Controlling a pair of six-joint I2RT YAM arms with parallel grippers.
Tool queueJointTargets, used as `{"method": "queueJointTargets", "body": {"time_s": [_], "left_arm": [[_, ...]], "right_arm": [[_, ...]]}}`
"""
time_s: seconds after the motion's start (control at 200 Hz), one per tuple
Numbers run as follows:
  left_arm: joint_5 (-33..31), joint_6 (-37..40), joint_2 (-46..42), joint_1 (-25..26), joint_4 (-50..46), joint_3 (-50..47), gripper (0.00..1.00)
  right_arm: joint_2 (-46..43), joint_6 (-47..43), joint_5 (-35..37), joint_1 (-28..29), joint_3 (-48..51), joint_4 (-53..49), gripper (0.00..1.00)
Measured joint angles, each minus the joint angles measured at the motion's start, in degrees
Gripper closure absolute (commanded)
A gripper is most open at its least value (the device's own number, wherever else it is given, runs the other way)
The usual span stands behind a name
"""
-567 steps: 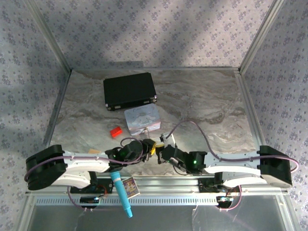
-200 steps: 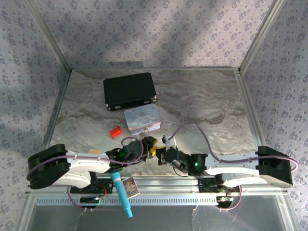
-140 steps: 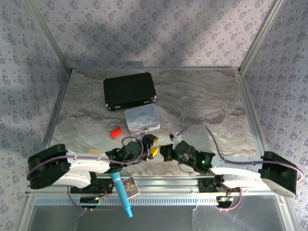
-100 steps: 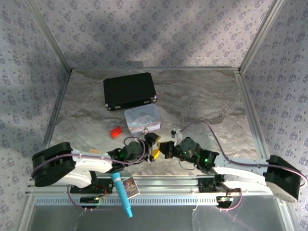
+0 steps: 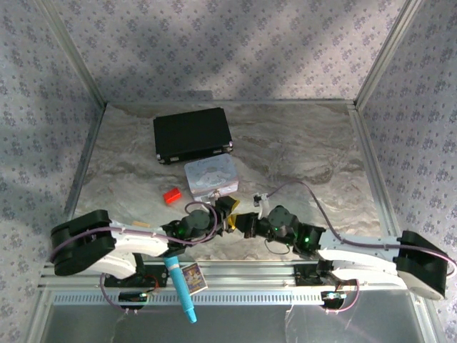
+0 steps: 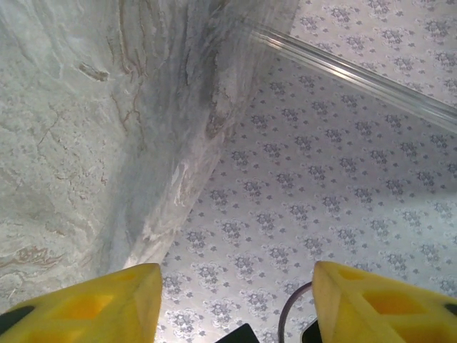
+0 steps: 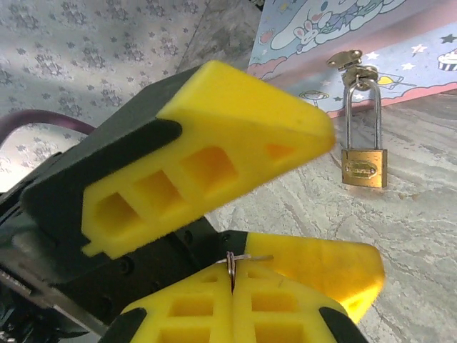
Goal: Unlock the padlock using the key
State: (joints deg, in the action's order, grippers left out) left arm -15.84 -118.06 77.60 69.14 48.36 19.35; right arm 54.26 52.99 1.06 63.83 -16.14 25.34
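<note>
The small brass padlock [image 7: 364,168] hangs by its thin silvery shackle from the hasp of the pastel tin [image 7: 400,50] and rests against the marble table. My right gripper [image 7: 233,275] is shut, with the thin silvery key [image 7: 235,261] pinched between its yellow fingers; only a sliver of its ring and wire shows. It sits short of the padlock, to its lower left. My left gripper [image 6: 235,286] is open with nothing between its fingers [image 6: 107,296]. From above, the left gripper [image 5: 228,213] and right gripper [image 5: 245,224] meet tip to tip just in front of the tin [image 5: 211,175].
A black case [image 5: 191,134] lies behind the tin. Left of the tin sits a red block [image 5: 172,195], and a tan wooden block [image 5: 139,224] lies by the left arm. A blue marker [image 5: 180,286] and a card [image 5: 193,277] lie at the near edge. Patterned walls enclose the table.
The right arm has turned its gripper and raised it slightly, still holding the key. The left gripper opened wide, then narrowed, and shifted slightly toward the tin.
</note>
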Motion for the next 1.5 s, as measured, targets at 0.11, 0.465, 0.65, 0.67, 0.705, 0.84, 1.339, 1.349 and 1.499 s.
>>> {"method": "queueJointTargets", "body": {"time_s": [0.11, 0.465, 0.65, 0.67, 0.705, 0.84, 1.339, 1.349, 1.499], "left_arm": [[0.0, 0.1, 0.2, 0.0, 0.8, 0.0, 0.57], [-1.6, 0.6, -1.2, 0.0, -1.7, -0.1, 0.85], [-2.4, 1.6, -5.3, 0.0, -6.0, -0.2, 1.0], [-2.4, 1.7, -5.8, 0.0, -6.6, -0.2, 1.0], [-2.6, 2.2, -6.4, 0.0, -7.6, -0.2, 1.0], [-2.4, 3.9, -7.9, 0.0, -10.0, -0.2, 1.0], [11.8, 47.4, -25.4, -13.4, -30.3, 8.7, 1.0], [12.3, 48.4, -25.7, -13.5, -30.7, 9.1, 1.0], [19.6, 59.9, -29.8, -13.7, -33.4, 11.3, 1.0]], "right_arm": [[-2.1, 0.2, -0.5, -1.0, 0.0, -0.9, 1.0], [-4.6, 0.4, -1.9, -3.0, 0.5, -4.2, 1.0], [-5.2, 0.4, -2.7, -3.5, 0.7, -4.3, 1.0], [-5.2, 0.4, -2.9, -3.5, 0.7, -4.3, 1.0], [-5.1, 0.4, -3.3, -3.5, 0.7, -4.2, 1.0], [-5.0, 0.0, -4.1, -3.6, 0.7, -4.1, 0.56], [-5.0, -2.6, -27.5, -23.7, -1.0, -2.1, 0.13], [-4.8, -2.4, -28.1, -23.8, -1.1, -1.5, 0.14], [-0.4, -0.6, -34.7, -22.5, -3.9, 8.2, 0.3]]}}
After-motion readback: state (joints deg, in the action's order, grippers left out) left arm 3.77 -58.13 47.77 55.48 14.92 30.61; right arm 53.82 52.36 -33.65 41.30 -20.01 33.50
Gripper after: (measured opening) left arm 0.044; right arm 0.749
